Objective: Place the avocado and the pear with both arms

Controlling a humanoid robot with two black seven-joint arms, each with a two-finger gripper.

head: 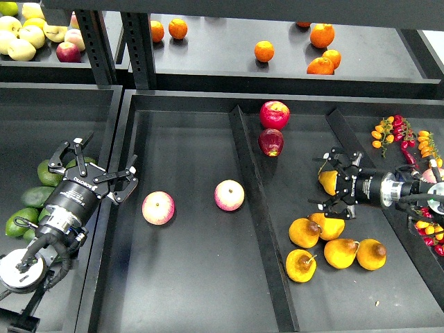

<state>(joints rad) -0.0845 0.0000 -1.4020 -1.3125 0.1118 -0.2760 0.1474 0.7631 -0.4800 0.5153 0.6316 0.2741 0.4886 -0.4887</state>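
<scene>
Left tool (104, 170): fingers spread wide, nothing between them. It hangs over the rim between the left bin and the centre tray (180, 277), pointing toward 2 o'clock. The avocado (48, 172) lies just beside it at 9 o'clock, in the left bin, at the top of a cluster of green fruit (28, 208) running down toward 7 o'clock.

Right tool (336, 184): fingers spread wide over a pear (328, 182), golden-yellow, lying at the tool's 9 o'clock end in the right compartment. The arm enters from 3 o'clock.

Below that pear, toward 6 o'clock, a group of loose pears (333, 246) rests on the compartment floor, touching one another.

Centre tray: two pink-yellow apples (158, 207), well apart from each other, the nearer just beside the left tool at 4 o'clock. Two red apples (274, 114) sit near the top of the right compartment, touching.

Upper shelf: oranges (263, 50) scattered at 12 o'clock; pale yellow fruit (21, 38) at 11 o'clock. Small chillies (402, 135) lie at 3 o'clock.
</scene>
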